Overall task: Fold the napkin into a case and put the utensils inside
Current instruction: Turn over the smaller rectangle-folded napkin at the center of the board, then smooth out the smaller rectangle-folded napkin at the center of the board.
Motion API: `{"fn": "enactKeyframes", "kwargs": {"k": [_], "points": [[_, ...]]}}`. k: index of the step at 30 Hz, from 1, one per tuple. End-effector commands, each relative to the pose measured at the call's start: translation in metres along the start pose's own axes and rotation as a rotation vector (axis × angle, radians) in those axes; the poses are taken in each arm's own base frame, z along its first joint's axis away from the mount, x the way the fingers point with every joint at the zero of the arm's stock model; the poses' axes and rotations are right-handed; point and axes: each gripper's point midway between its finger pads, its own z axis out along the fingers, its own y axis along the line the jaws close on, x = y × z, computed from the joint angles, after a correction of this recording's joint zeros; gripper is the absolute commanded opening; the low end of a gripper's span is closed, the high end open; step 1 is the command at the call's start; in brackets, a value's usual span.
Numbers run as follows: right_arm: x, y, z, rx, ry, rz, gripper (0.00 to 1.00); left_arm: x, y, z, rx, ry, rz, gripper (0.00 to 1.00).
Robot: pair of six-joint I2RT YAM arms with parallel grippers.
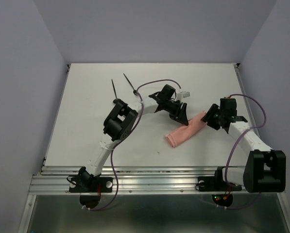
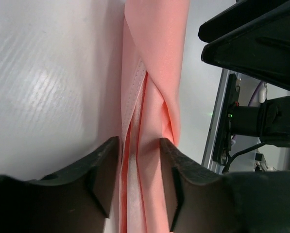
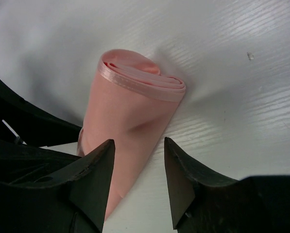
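Table top (image 1: 86,107): white, matte, finely ribbed, with a soft sheen and a few small marks.
Near edge: grooved silver aluminium rail (image 1: 154,180).
Walls: three, plain pale lavender-grey; left wall (image 1: 18,73), back wall (image 1: 154,29), right wall (image 1: 281,53).
Below the rail: dull grey panel (image 1: 149,216).
Light: even, diffuse, with soft shadows.

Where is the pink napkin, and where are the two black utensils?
napkin (image 1: 182,133): top view, middle of the folded strip.
left utensil (image 1: 114,90): top view, middle of its handle.
right utensil (image 1: 129,83): top view, middle of its handle.
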Motion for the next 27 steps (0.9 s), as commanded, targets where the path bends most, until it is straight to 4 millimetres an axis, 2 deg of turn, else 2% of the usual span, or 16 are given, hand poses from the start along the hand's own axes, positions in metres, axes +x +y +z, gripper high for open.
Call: {"fn": "enactKeyframes", "kwargs": {"k": [1, 5, 7, 10, 11, 14, 16, 19, 20, 21, 22, 23, 24, 25, 27], "points": [[-0.006, 0.021, 0.004, -0.098, 0.014, -0.042, 0.49, -0.010, -0.001, -0.017, -0.017, -0.021, 0.044, 0.55], [-0.009, 0.025, 0.006, -0.114, 0.009, -0.045, 0.40, -0.021, 0.002, -0.035, -0.089, -0.044, 0.070, 0.60], [-0.010, 0.029, 0.008, -0.129, 0.014, -0.049, 0.37, -0.026, -0.005, -0.047, -0.121, -0.051, 0.089, 0.60], [-0.014, 0.034, 0.012, -0.138, 0.022, -0.054, 0.27, -0.036, -0.004, -0.064, -0.223, -0.081, 0.121, 0.60], [-0.014, 0.037, 0.013, -0.143, 0.026, -0.062, 0.22, -0.037, -0.006, -0.067, -0.236, -0.087, 0.127, 0.60], [-0.017, 0.044, 0.018, -0.155, 0.025, -0.064, 0.17, -0.039, -0.014, -0.079, -0.268, -0.115, 0.133, 0.57], [-0.019, 0.046, 0.025, -0.157, 0.027, -0.058, 0.14, -0.034, -0.019, -0.084, -0.277, -0.128, 0.114, 0.52], [-0.021, 0.047, 0.034, -0.159, 0.027, -0.049, 0.14, -0.020, -0.023, -0.086, -0.278, -0.137, 0.090, 0.40], [-0.016, 0.047, 0.040, -0.152, 0.046, -0.049, 0.13, -0.016, -0.026, -0.086, -0.273, -0.140, 0.087, 0.30], [-0.017, 0.044, 0.045, -0.136, 0.038, -0.045, 0.13, -0.004, -0.024, -0.084, -0.273, -0.125, 0.068, 0.26], [-0.016, 0.041, 0.050, -0.121, 0.041, -0.041, 0.13, -0.007, -0.033, -0.085, -0.263, -0.144, 0.087, 0.21], [-0.012, 0.035, 0.057, -0.097, 0.056, -0.036, 0.13, -0.003, -0.035, -0.085, -0.260, -0.144, 0.072, 0.16], [-0.012, 0.030, 0.062, -0.069, 0.052, -0.034, 0.13, 0.003, -0.037, -0.085, -0.257, -0.142, 0.070, 0.05], [-0.009, 0.026, 0.069, -0.053, 0.061, -0.032, 0.13, 0.007, -0.038, -0.083, -0.256, -0.138, 0.064, 0.00], [-0.008, 0.023, 0.074, -0.041, 0.067, -0.031, 0.13, 0.018, -0.038, -0.082, -0.260, -0.124, 0.053, 0.00]]}}
